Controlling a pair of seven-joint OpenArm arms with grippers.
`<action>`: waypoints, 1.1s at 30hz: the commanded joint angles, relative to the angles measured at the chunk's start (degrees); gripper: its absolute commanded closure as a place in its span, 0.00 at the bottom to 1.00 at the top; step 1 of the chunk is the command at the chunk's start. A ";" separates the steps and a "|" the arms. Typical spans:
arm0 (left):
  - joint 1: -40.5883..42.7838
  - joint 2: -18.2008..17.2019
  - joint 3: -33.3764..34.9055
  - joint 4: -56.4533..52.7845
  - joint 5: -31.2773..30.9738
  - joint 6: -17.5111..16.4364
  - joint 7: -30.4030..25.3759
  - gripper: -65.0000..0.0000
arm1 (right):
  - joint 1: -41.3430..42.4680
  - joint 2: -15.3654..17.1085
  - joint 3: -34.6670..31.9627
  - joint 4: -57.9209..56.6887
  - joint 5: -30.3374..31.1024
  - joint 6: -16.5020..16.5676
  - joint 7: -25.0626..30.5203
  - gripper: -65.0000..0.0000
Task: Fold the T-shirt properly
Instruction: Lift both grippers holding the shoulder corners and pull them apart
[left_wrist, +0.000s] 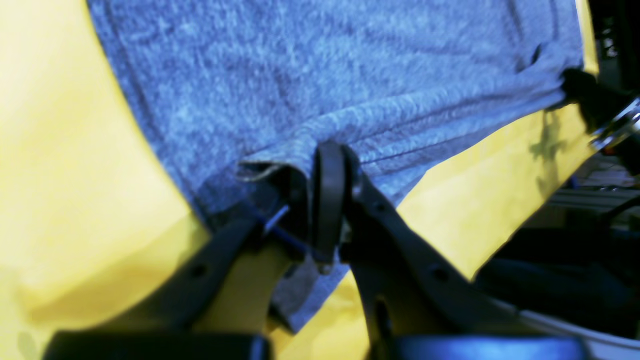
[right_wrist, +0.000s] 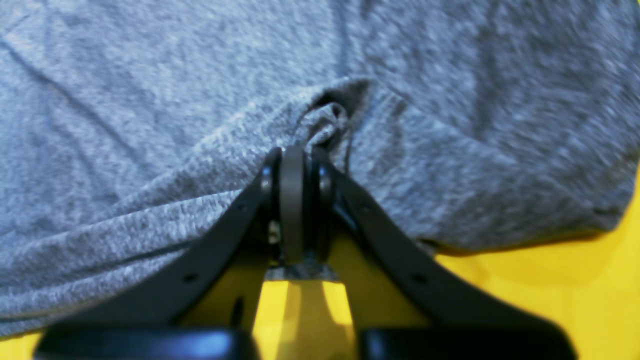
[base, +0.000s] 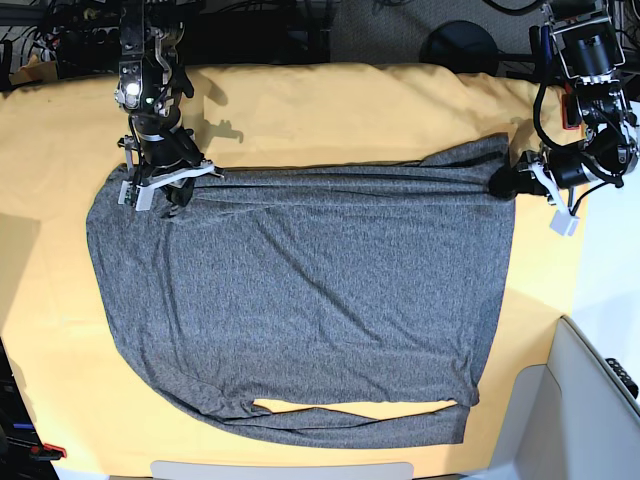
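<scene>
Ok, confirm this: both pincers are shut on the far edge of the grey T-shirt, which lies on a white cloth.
Not quite. The cloth under the T-shirt is yellow-orange, not white, as the base view shows. The rest holds: the left pincer and the right pincer are each shut on the shirt's far edge, one at either end.
</scene>
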 joint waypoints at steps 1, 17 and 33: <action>-0.97 -1.27 -0.31 0.67 0.08 -0.10 -0.66 0.88 | 0.47 0.30 0.12 1.16 0.15 -0.46 1.38 0.88; -0.89 -1.71 -0.48 0.93 2.98 -0.10 -0.14 0.58 | -2.26 0.13 5.13 9.95 10.78 -0.46 1.82 0.60; 2.89 -1.71 -0.31 9.98 2.98 -0.10 0.04 0.58 | -6.21 -12.18 26.94 11.88 17.02 -0.46 1.82 0.59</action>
